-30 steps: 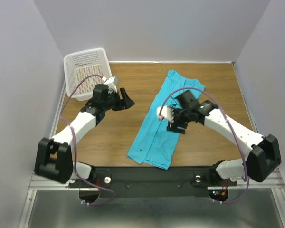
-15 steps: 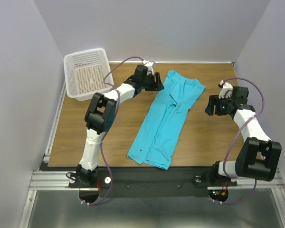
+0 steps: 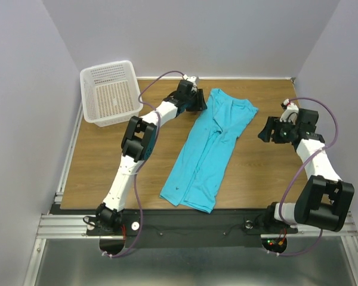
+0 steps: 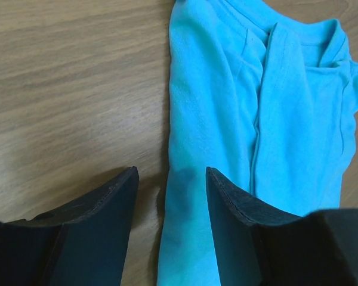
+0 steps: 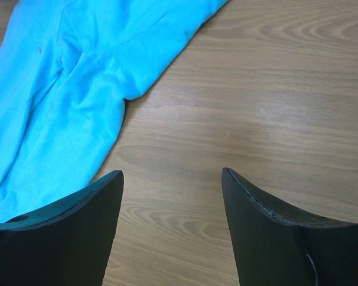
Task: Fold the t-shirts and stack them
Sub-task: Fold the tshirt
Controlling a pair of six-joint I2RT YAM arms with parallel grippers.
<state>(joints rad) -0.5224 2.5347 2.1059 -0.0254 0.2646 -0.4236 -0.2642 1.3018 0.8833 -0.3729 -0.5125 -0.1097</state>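
Shows the t-shirt [image 3: 210,146] lying as a long narrow strip across the middle of the desk [image 3: 107,161]. Has the left tool [image 4: 170,179] parted, empty, astride its left edge near the far end. Has the right tool [image 5: 173,179] wide apart, empty, above bare desk just beside it.

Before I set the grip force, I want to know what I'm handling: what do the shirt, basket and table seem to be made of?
Shirt: soft matte turquoise cloth, shown by creases and stitched seams.
Basket: white, probably plastic, with perforated grid walls.
Table: wood-grain top with a faint sheen, perhaps laminate.
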